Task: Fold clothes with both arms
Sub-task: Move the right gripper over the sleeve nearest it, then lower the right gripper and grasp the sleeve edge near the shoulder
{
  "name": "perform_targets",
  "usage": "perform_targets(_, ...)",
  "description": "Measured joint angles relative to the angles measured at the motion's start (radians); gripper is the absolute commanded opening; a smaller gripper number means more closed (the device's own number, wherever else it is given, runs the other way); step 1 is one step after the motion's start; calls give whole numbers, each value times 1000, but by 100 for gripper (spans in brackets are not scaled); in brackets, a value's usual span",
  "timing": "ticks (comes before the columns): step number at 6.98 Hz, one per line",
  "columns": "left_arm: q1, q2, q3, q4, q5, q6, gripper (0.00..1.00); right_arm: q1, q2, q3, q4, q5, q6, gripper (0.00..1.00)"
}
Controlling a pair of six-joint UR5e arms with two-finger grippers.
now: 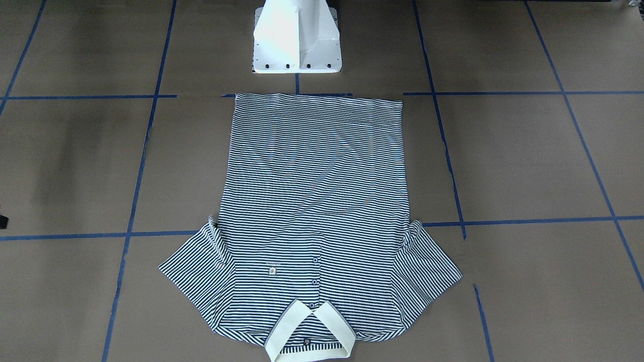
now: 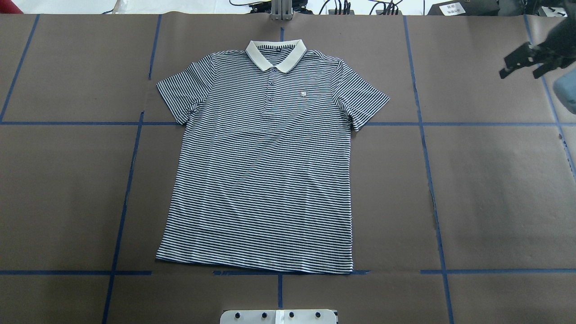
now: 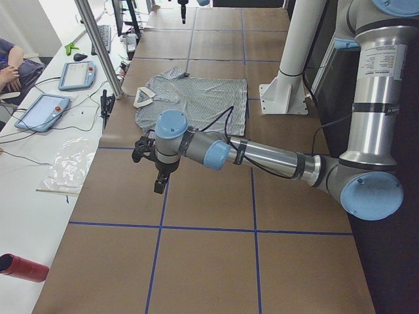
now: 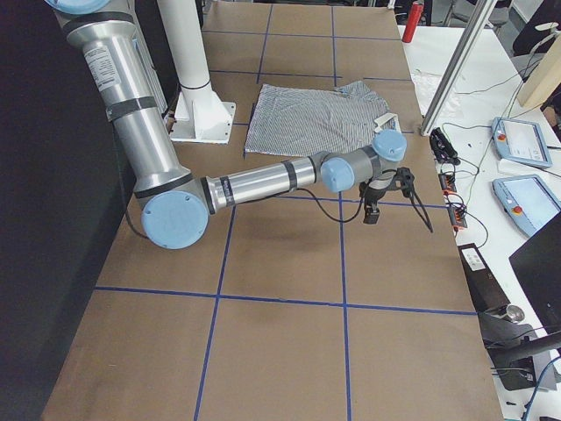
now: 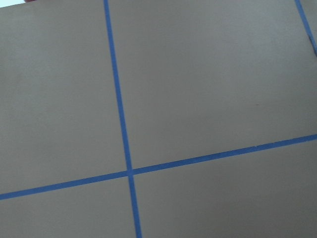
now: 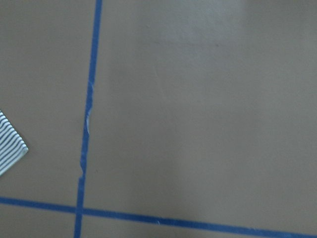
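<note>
One white pedestal (image 1: 297, 37) near shirt (image 1: 317, 201)

Even, diffuse light. White pedestal base (image 1: 297, 35) blown out; bluish moiré on navy-and-white striped polo shirt (image 1: 317, 151); wrist views soft.

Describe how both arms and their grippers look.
The left arm and right arm match: silver-grey metal tubes, rounded joints with light-blue caps, black bands, and a white printed label on the upper segment. A black cable runs along each forearm. The left gripper and right gripper are black, with slim jaws.
</note>
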Motion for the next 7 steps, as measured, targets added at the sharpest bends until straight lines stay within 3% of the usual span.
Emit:
perform_targets(2,65,-76,17,0,3,-55,100,-129,99,-116,216,-133,253,100)
perform_targets(4,118,-148,68,-21,2,-81,100,-229,173,-234,401,-177,460,100)
perform_targets(7,132,-152,90,-92,3,-88,100,-343,225,-302,441,-296,517,98)
